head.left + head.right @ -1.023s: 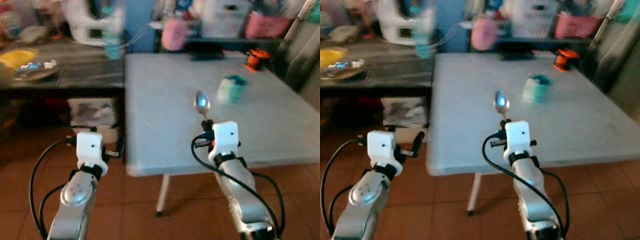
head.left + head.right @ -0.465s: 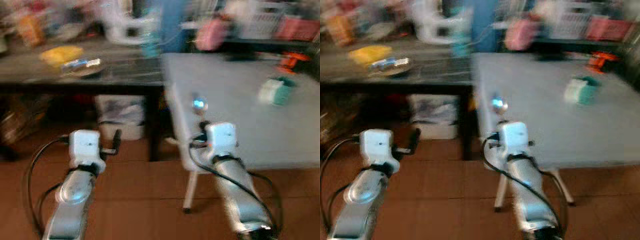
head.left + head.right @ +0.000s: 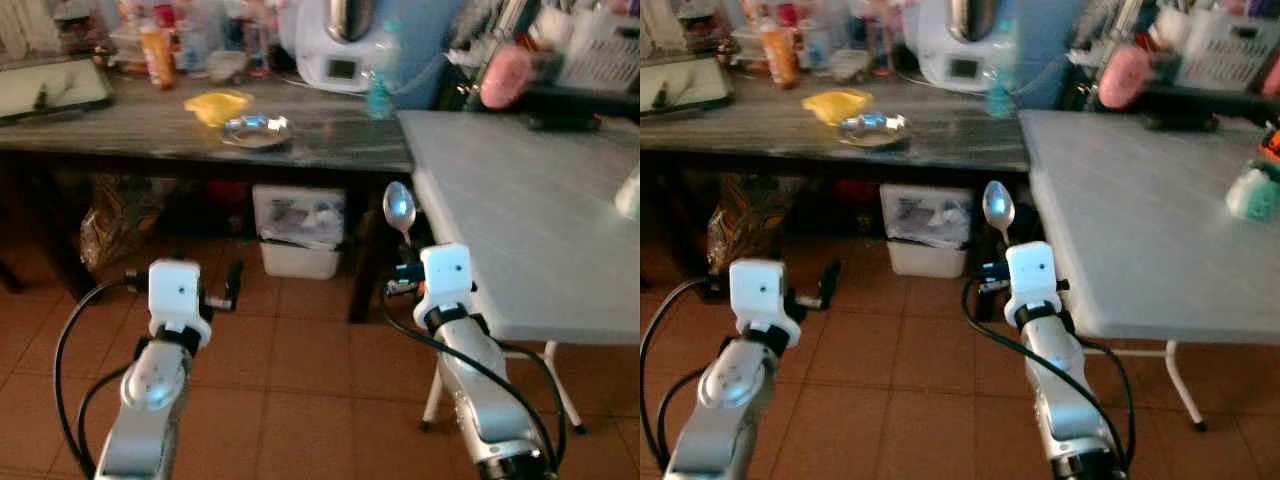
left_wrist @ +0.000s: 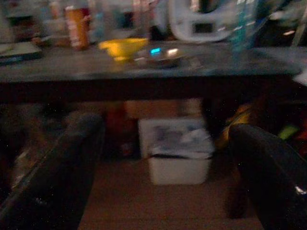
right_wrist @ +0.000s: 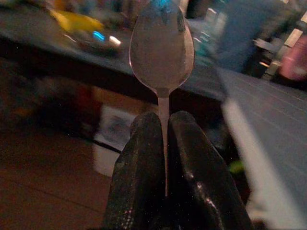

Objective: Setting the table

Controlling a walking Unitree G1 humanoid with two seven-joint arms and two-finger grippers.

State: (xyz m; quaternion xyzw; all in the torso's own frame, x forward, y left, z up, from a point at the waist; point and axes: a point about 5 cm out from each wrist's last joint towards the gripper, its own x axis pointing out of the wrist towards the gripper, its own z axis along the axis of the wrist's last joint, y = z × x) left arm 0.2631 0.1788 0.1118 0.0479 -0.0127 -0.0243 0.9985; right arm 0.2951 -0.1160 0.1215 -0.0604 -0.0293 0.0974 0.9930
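Observation:
My right gripper (image 5: 164,143) is shut on the thin handle of a metal spoon (image 5: 161,45). The spoon (image 3: 399,207) is held about level, bowl pointing ahead, just off the near left corner of the grey folding table (image 3: 530,230). The right gripper (image 3: 406,252) hangs over the tiled floor, short of the table's edge. On the left, my left gripper (image 4: 163,177) is held at about table-top height, open, with its fingers (image 4: 62,167) wide apart and nothing between them. A teal cup (image 3: 1252,190) stands on the grey table at the far right.
A long dark side table (image 3: 120,135) runs along the back left, carrying a metal plate (image 3: 256,130), a yellow bowl (image 3: 218,103), an orange bottle (image 3: 160,55) and a white appliance (image 3: 340,45). A white bin (image 3: 297,230) stands under it. Brown floor tiles lie ahead.
The whole picture has swung, so the camera has turned left: the grey table now lies at the right and the dark table ahead. The spoon stays in my right gripper.

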